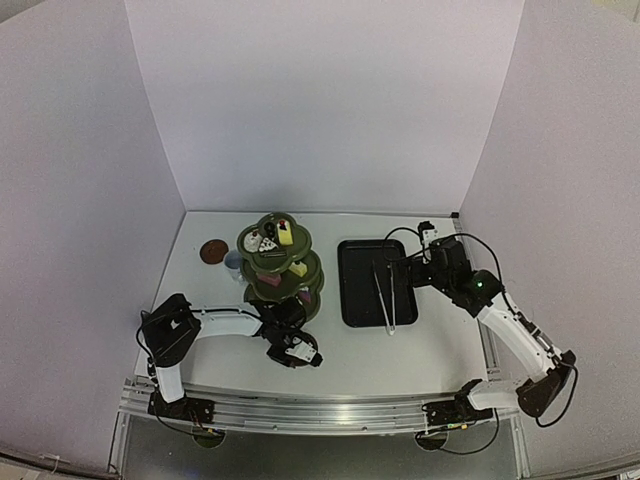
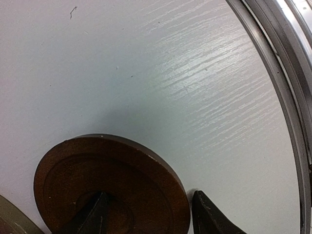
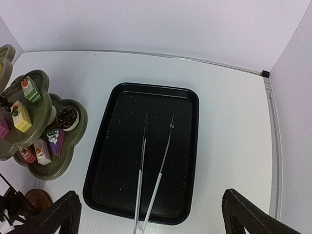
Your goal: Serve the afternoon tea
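Observation:
A round brown coaster (image 2: pixel 112 180) lies flat on the white table just in front of the olive-green three-tier stand (image 1: pixel 281 266). My left gripper (image 2: pixel 148 195) is open and low over it: one finger sits above the coaster's middle, and the other stands on the table just outside its rim. The coaster also shows in the right wrist view (image 3: pixel 38 199). A second coaster (image 1: pixel 212 251) and a small cup (image 1: pixel 233 262) sit left of the stand. Small cakes rest on the tiers: green (image 3: pixel 30 88), yellow (image 3: pixel 21 116), chocolate (image 3: pixel 67 117) and pink (image 3: pixel 39 151). My right gripper (image 3: pixel 151 219) is open and empty above the tray's near end.
A black rectangular tray (image 1: pixel 352 300) lies right of the stand with metal tongs (image 3: pixel 151 165) inside it. White walls close the back and both sides. A metal rail (image 2: pixel 287 97) runs along the table's near edge beside my left gripper.

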Controlling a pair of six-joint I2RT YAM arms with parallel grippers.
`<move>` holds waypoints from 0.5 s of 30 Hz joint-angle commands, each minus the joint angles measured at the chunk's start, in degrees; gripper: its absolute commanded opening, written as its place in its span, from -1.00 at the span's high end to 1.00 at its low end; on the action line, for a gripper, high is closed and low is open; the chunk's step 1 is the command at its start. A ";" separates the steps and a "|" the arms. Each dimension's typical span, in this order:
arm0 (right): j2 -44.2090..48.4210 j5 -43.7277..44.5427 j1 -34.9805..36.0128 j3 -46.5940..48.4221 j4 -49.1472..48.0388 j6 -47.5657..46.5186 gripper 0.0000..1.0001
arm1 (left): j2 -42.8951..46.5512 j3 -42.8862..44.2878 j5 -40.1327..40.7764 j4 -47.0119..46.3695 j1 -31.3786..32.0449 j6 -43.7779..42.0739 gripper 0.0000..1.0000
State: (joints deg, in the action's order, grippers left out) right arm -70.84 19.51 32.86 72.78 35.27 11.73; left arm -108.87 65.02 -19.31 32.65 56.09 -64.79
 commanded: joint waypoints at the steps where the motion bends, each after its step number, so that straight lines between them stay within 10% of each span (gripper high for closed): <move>1: -1.15 -0.91 0.01 2.91 1.08 -2.04 -0.97 | -2.23 -4.19 0.01 3.89 1.49 -0.99 -0.21; 15: -2.80 -3.12 0.01 6.17 2.04 -2.72 -0.97 | 3.46 7.07 1.95 2.13 0.91 10.01 -0.64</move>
State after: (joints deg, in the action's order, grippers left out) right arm -72.92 17.72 32.86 75.92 37.11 10.25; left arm -108.33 67.91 -17.09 32.55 56.71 -57.02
